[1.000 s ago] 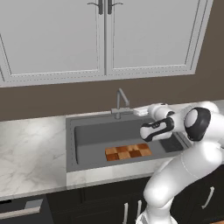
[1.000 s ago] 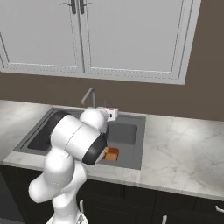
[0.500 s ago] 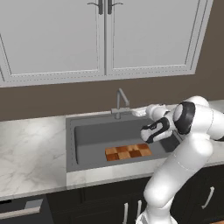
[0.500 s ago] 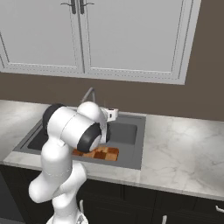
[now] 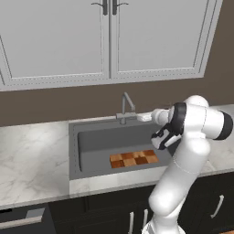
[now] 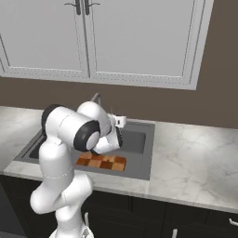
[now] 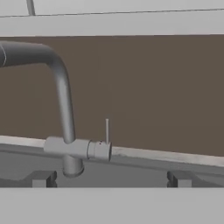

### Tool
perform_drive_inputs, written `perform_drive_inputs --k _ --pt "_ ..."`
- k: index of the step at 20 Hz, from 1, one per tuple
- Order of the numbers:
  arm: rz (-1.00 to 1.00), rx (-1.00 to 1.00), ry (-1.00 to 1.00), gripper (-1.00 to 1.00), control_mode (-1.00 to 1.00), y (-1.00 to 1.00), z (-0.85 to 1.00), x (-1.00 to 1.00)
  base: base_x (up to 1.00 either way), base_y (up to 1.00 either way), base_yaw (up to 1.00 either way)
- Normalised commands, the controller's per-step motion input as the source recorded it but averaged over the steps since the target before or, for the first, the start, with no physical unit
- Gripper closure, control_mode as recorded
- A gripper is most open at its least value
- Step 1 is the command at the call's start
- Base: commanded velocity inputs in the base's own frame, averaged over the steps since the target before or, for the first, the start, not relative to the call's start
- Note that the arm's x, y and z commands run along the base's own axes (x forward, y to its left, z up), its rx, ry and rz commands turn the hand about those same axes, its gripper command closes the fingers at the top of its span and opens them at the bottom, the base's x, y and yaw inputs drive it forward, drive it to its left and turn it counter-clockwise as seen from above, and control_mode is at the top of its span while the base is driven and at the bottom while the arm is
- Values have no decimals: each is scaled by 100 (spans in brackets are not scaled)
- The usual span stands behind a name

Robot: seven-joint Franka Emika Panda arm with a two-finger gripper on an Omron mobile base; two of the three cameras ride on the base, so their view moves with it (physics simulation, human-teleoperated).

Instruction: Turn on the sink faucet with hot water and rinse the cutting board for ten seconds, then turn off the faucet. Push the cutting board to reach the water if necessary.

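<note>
While our gripper [image 7: 111, 178] stands wide, we see the cutting board [image 5: 134, 159] in the sink [image 5: 91, 144], toward its 5 o'clock corner.

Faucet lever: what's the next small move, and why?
Probably ease the open hand forward toward the faucet until its fingers straddle the thin upright lever. No water runs yet, and the cutting board lies in the sink.

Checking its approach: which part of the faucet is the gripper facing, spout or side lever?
The thin upright side lever, roughly centred between the open gripper tips; the tall spout stands left.
</note>
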Motion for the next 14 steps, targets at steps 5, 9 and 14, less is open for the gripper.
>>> perform_drive_inputs --k 5,9,14 --pt "0 0 0 -100 -100 7 -13 1 0 0 0" --pt "0 0 -2 -100 -100 12 -9 0 0 0 0" --pt "0 0 -7 -100 -100 11 -1 0 0 0 0"
